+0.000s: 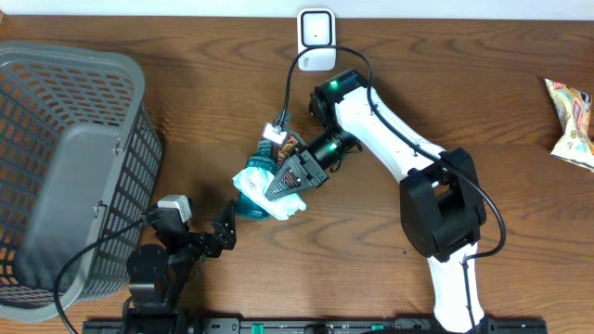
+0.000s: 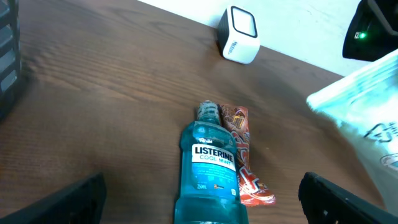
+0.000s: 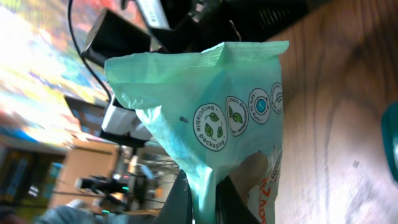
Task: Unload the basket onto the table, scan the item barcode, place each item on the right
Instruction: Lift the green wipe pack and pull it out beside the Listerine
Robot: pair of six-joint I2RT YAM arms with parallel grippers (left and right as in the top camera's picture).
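the item in play is a pale green packet [image 3: 211, 118] with round recycling marks printed on it, and it hangs above the middle of the wooden table [image 1: 445, 83], pinched at its lower edge by the right gripper [image 3: 202, 190], whose fingers are pressed tight on the film. from overhead the packet [image 1: 269, 190] shows as a crumpled light patch under the gripper [image 1: 290, 178], held over the other goods. in the left wrist view one corner of it [image 2: 364, 99] fills the right side of the frame.

beneath it on the table lies a blue listerine cool mint bottle [image 2: 208, 171], on its side with the cap pointing toward the far edge. a red snack bar wrapper [image 2: 244, 155] lies along the bottle's right side, touching it.

the white barcode scanner [image 1: 316, 39] stands at the far edge of the table, well apart from the packet; its face is turned toward the arms [image 2: 239, 35].

the left gripper [image 1: 218, 232] sits low near the front edge with its fingers spread wide and nothing between them. a grey plastic basket [image 1: 65, 167] stands at the left end of the table. a yellow snack bag [image 1: 574, 125] lies at the right edge.
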